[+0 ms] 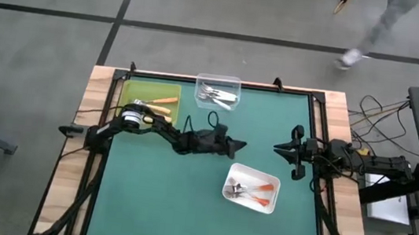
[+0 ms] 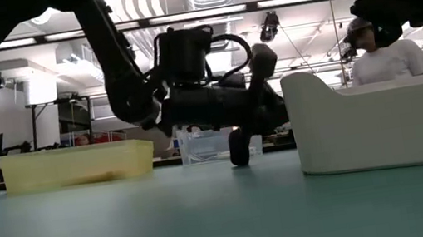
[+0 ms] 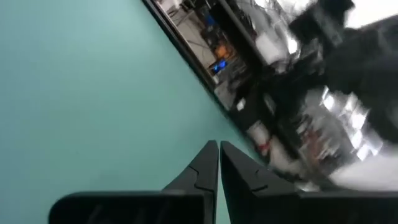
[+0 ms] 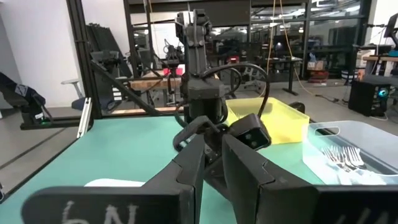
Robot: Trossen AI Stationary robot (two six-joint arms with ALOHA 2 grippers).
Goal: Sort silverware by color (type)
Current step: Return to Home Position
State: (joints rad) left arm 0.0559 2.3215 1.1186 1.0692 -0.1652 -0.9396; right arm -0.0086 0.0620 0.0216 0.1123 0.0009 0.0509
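Left arm stretched low across the middle of the green table (image 1: 183, 209). The left gripper (image 1: 239, 145) points toward the right side, its fingers pressed almost together and holding nothing. Right arm folded at the table's right edge, with the right gripper (image 1: 277, 147) facing the left one, fingers likewise drawn narrow and empty. Light orange forks (image 1: 165, 101) lie in the yellow bin (image 1: 137, 89), white-handled forks (image 1: 220, 96) in the clear bin (image 1: 219, 78), and red-orange forks (image 1: 262, 190) in the white bin (image 1: 255, 172). In the low view the white bin's wall hides its contents. The left wrist view is blurred beyond the table edge. Wooden boards border the mat, the floor is concrete, and a person (image 2: 387, 58) stands behind.
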